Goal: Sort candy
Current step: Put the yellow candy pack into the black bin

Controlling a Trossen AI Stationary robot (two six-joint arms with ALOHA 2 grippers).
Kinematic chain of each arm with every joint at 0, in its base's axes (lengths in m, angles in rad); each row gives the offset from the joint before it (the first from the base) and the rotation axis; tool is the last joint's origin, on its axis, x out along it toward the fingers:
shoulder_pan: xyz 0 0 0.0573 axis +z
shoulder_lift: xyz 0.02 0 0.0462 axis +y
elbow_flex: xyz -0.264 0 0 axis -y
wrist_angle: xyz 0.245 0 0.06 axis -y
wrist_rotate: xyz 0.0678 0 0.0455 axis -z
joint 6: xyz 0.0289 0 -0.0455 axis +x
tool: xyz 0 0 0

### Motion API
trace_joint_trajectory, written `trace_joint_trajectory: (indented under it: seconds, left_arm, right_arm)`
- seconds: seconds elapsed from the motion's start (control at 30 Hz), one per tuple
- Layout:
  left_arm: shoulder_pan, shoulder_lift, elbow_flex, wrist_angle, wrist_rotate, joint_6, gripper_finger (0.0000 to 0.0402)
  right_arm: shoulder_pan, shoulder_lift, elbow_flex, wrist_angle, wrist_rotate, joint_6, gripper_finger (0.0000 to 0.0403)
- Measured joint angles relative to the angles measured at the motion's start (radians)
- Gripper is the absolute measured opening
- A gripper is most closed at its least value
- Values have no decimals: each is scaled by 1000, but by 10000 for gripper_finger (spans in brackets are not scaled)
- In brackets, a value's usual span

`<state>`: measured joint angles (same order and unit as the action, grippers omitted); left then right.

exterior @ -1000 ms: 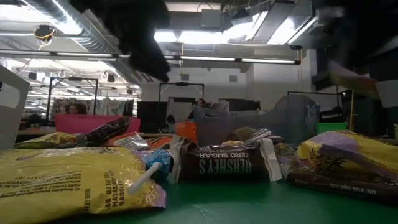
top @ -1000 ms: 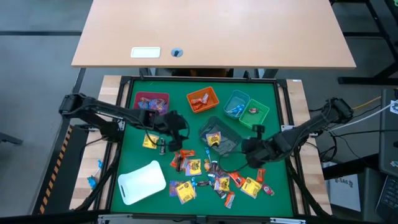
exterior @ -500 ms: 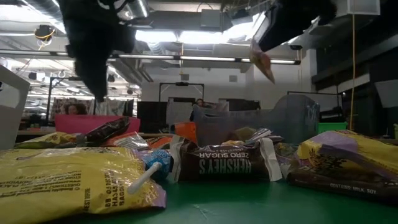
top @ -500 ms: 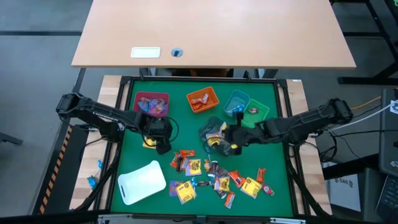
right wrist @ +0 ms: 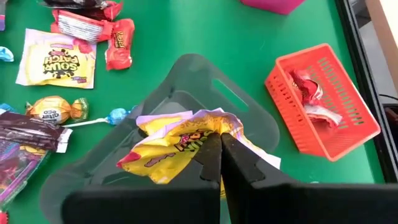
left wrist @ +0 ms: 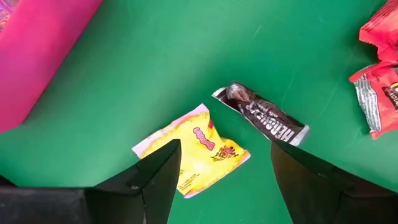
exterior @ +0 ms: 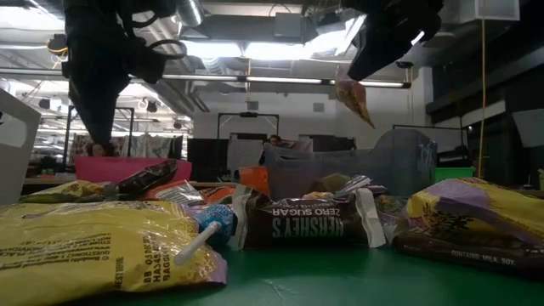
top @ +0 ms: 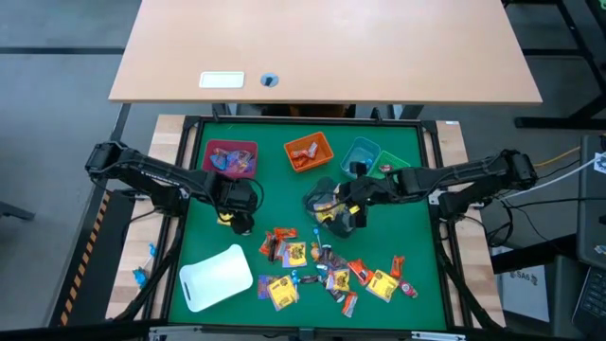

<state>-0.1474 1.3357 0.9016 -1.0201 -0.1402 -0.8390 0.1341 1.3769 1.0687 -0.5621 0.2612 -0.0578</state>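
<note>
Many small wrapped candy packets (top: pixel 322 270) lie scattered on the green mat's near half. My left gripper (top: pixel 239 210) points down, open, above a yellow packet (left wrist: pixel 193 149) and a dark brown Hershey's packet (left wrist: pixel 264 115). Its fingers stand on either side of them and touch neither. My right gripper (top: pixel 348 210) is shut on a yellow and purple packet (right wrist: pixel 174 149) over the grey bin (top: pixel 317 189). That bin has other yellow packets lying in it. My right gripper pinches the yellow and purple packet by its crumpled upper edge (right wrist: pixel 208 127) between its two fingertips. The fingers slant down from the table's right side. The packet hangs below them (exterior: pixel 353 98), lifted clear over the grey bin.
At the far side stand a pink bin (top: pixel 230 158), an orange basket (top: pixel 309 151), a blue bin (top: pixel 361 157) and a green bin (top: pixel 390 170). A white tray (top: pixel 216 277) lies at the near left. Red packets (left wrist: pixel 379 81) lie near the left gripper.
My right gripper has carried its packet from the table's right side toward the left and far edge, to above the grey bin. My left gripper has gone toward the table's left edge, tipped to point down and rolled, and now stands over the yellow packet.
</note>
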Motion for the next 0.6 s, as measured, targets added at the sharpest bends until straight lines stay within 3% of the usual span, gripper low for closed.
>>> trace_joint_trajectory:
  seconds: [0.2,0.6]
  left_arm:
    - [0,0,0,-23,0,-67,237]
    - [0,0,-1,-106,0,-169,225]
  right_arm:
    - [2,0,0,0,0,0,13]
    - [3,0,0,-11,96,-4,140]
